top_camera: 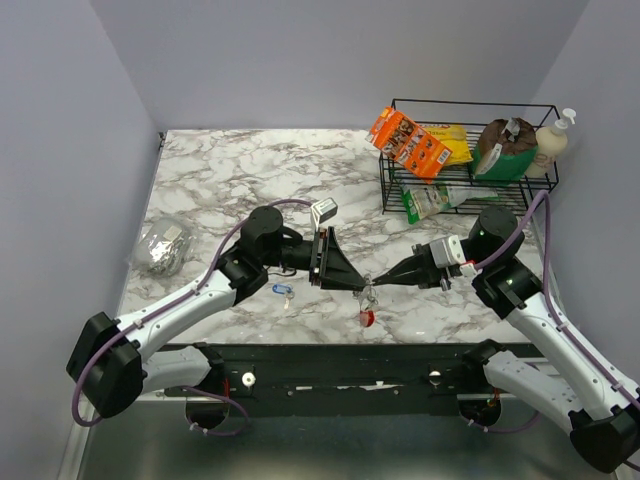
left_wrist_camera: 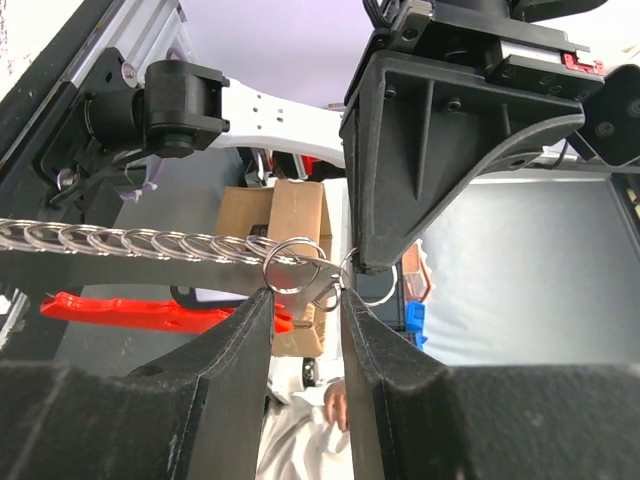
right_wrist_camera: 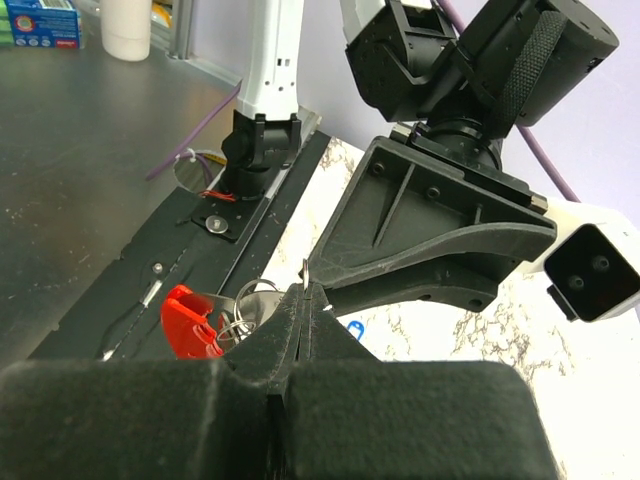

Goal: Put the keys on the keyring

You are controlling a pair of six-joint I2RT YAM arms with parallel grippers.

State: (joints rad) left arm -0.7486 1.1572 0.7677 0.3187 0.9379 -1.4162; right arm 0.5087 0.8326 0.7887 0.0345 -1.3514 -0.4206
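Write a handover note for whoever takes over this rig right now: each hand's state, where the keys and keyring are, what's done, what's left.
Left hand: jaws partly apart around a split ring at the keyring's end; whether they pinch it is unclear.
Right hand: shut, pinching thin metal at that same end of the keyring.
Keyring: held off the table between both hands, its red piece hanging below.
Blue-headed key: lying on the table beside the left hand, unattached. No other keys can be made out.
Done: keyring picked up and presented.
Left: fetch the blue-headed key and thread it on.
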